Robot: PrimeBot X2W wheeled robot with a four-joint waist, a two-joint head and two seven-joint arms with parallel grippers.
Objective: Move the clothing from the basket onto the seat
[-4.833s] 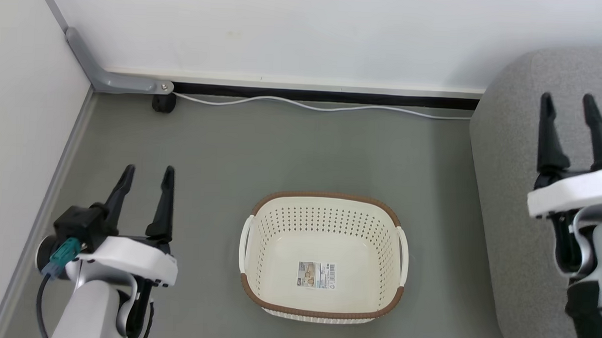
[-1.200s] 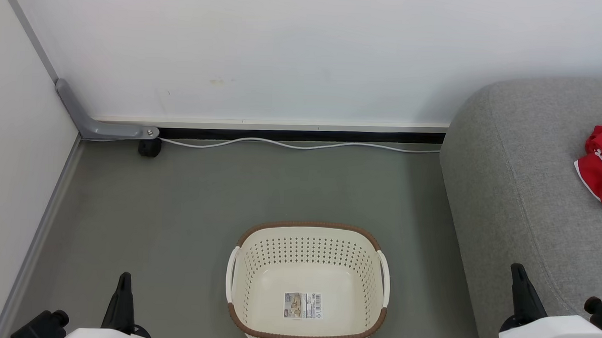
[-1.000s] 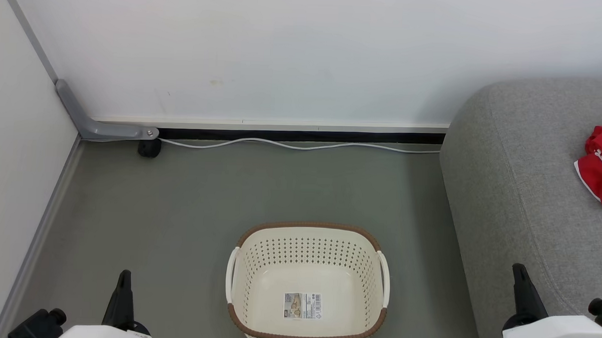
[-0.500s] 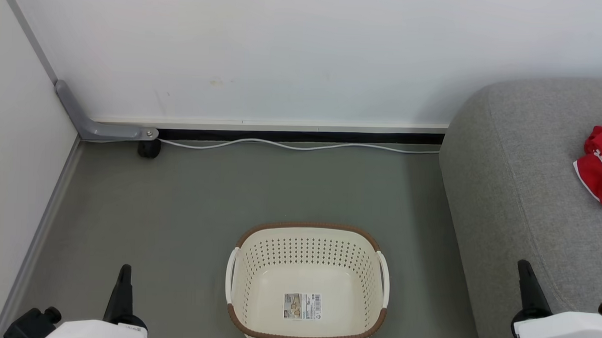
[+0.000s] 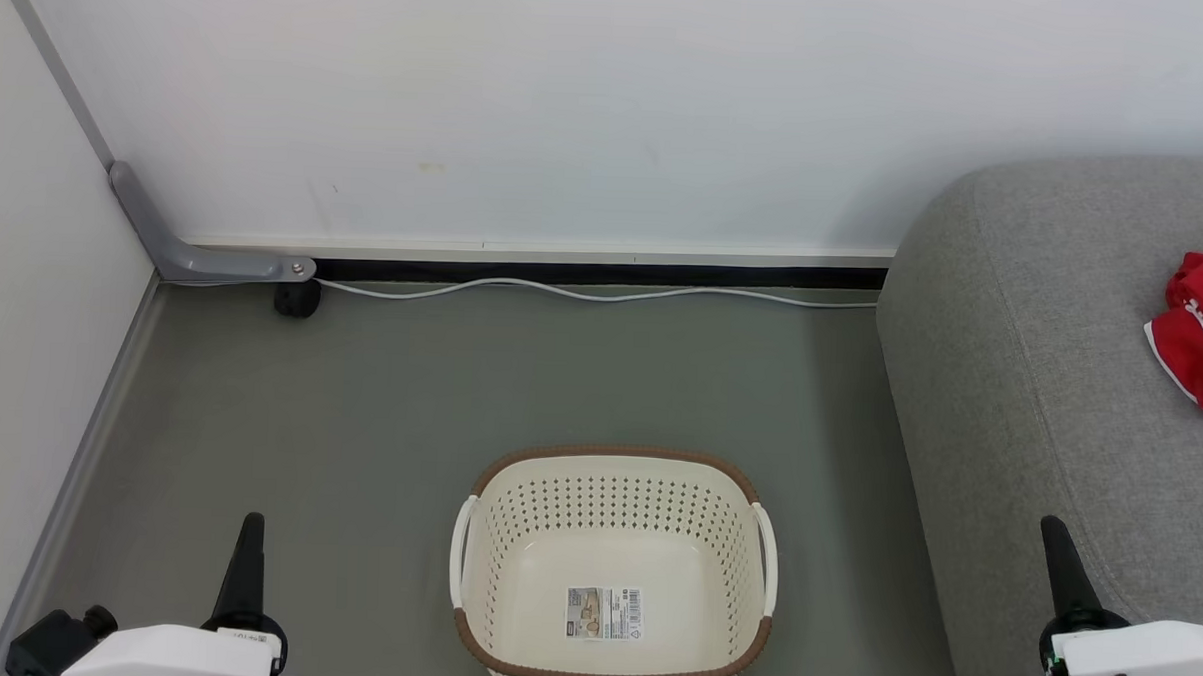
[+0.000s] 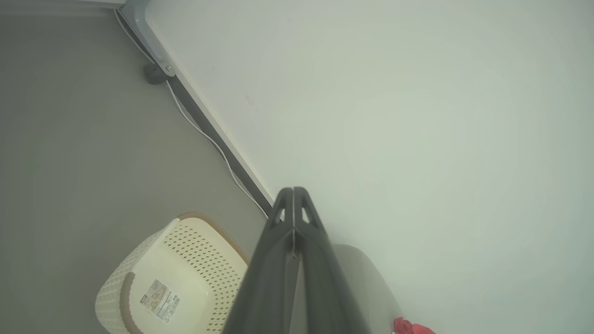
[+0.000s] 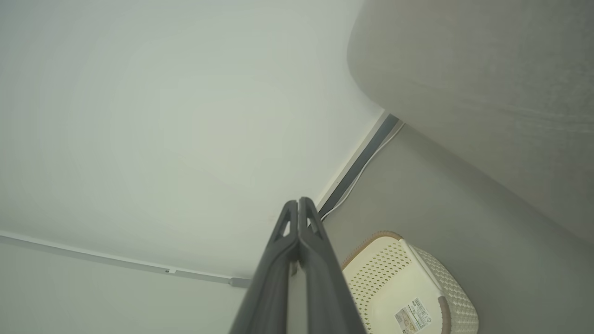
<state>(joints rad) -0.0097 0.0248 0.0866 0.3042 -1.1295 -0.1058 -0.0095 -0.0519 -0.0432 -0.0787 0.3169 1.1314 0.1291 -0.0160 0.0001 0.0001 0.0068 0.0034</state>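
While the clothing [image 5: 1197,344] is lying bunched on the seat [image 5: 1050,394] at three o'clock, the basket [image 5: 617,457] at six is sitting empty. Left gripper [image 6: 293,191] and right gripper [image 7: 297,202] are both sitting pressed together on nothing (no cloth caught). That fabric is looking light and limp, so pinching a raised fold is seeming the surest hold.

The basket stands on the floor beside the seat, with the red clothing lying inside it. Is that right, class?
No. The basket does stand on the floor beside the seat, but the red clothing lies on the seat, not inside the basket, as the head view shows.
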